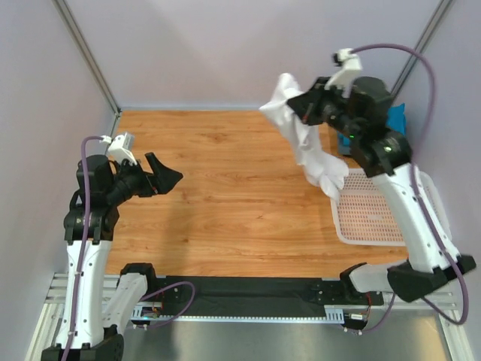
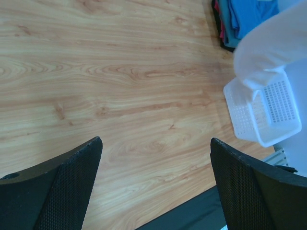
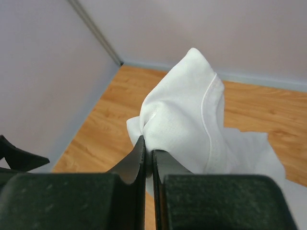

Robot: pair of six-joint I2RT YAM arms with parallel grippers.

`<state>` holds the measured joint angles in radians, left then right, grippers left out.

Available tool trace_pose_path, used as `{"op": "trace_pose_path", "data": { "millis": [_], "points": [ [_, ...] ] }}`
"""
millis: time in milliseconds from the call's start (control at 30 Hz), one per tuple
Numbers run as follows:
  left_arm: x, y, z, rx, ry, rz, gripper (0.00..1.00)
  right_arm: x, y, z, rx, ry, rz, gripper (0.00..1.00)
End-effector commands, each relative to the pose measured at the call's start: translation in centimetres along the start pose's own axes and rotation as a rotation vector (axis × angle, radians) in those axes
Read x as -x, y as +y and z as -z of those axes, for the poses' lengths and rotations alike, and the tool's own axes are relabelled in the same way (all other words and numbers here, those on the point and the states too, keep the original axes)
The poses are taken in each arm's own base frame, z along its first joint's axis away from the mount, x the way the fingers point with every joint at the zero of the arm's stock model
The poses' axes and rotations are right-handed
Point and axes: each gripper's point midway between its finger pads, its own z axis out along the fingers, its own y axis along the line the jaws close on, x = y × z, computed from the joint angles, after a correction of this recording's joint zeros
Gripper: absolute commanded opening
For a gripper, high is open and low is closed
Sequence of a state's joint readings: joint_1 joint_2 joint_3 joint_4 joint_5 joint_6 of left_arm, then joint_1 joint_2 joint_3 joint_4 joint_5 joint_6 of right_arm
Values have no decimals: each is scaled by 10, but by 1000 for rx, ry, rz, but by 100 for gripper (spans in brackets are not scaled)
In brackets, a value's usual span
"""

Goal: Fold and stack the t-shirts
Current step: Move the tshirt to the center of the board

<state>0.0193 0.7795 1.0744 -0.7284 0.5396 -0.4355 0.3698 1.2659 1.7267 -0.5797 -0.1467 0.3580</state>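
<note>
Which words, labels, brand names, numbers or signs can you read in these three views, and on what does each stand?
No text can be read in any view.
The white t-shirt, teal t-shirt, mesh basket and table show no print.
Any marking on the base rail is too small to read.

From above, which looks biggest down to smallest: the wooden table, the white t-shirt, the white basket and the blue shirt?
1. wooden table
2. white t-shirt and white mesh basket: about alike. The shirt hangs bunched, raised nearer the camera, so I won't rank them.
3. blue t-shirt: only a corner shows.
</note>
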Motion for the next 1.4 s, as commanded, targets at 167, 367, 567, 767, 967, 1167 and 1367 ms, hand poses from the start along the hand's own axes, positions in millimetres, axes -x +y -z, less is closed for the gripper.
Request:
{"op": "trace_pose_path", "data": {
  "millis": [167, 367, 567, 767, 967, 1167, 1367],
  "points": [
    [-5, 4, 28, 81, -72, -59, 100, -119, 121, -97, 313, 233, 60, 0],
    [-16, 17, 42, 179, -45, -60, 100, -289, 175, -136, 410, 575, 38, 5],
    [-31, 42, 48, 315, -13, -7, 100, -368, 183, -108, 404, 788, 33, 68],
    [-39, 52, 38, 342, 22, 59, 100, -326, 116, -87, 185, 705, 59, 99],
    [-45, 66, 7, 334, 53, 136, 99, -303, 1, -52, -160, 695, -87, 100],
    [-34, 75, -37, 317, 157, 28, 94, -297, -73, -15, -345, 630, -185, 100],
    [-42, 86, -97, 386, 336, -78, 90, -298, -102, -2, -430, 597, -190, 100]
  ]
}}
